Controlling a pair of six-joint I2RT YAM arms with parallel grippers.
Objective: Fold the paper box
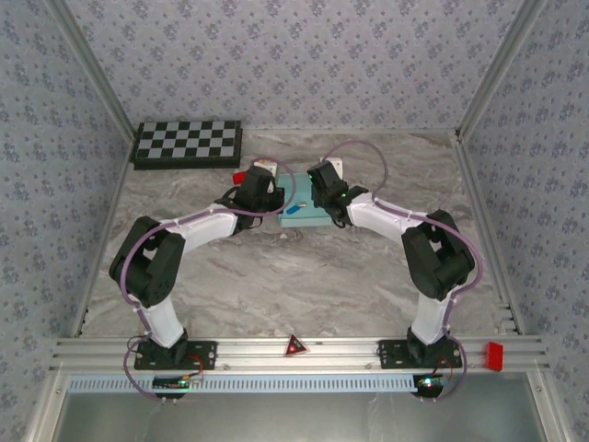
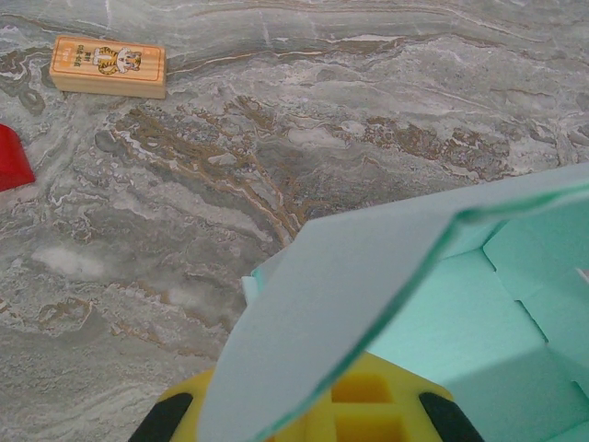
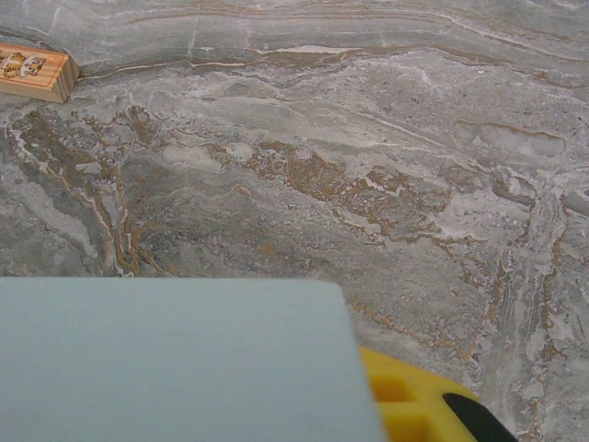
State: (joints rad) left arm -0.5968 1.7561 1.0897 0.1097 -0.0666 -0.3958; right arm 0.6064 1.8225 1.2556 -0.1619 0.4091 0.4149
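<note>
Left gripper: at the left edge of the paper box. Its yellow fingers are pressed together on a raised flap of the box. In the left wrist view the flap curves up and over them.

Right gripper: at the right side of the box. In the right wrist view a flat pale panel of the box covers most of it, and one yellow finger shows past the panel's edge. Whether the jaws are spread or pinching, I cannot tell.

Paper box: pale aqua card, partly folded, lying on the grey marble table between the two grippers. Its creased inner panels face the left wrist camera.

Wooden block: tiger print on top, lying flat on the marble beyond the box, well apart from it.

Red piece: on the marble, left of the box, apart from it.

Checkerboard: black and white, far to the left of the box and behind it, well apart.
</note>
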